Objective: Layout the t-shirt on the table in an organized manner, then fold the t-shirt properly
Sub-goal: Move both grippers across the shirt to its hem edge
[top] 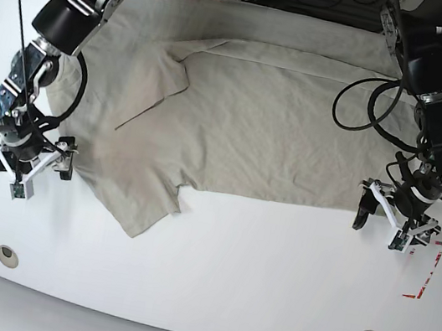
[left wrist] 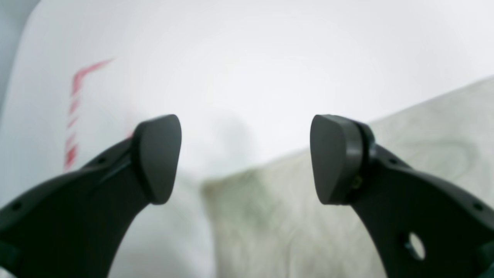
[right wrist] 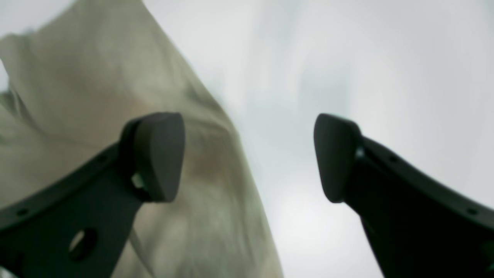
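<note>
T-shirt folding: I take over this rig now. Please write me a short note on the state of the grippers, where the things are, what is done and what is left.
Left gripper: open, empty, at the t-shirt hem corner near the red tape.
Right gripper: open, empty, beside the sleeve.
The t-shirt lies spread on the table, mostly flat, but one sleeve area is folded over and wrinkled.
Done: rough layout.
Left: smooth the sleeve, then all folding.

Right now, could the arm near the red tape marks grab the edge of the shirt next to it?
Probably yes. The left gripper hangs open right at the t-shirt's edge by its corner, with only bare table around it. The left wrist view shows the cloth just below the spread fingers, nothing between them.
</note>
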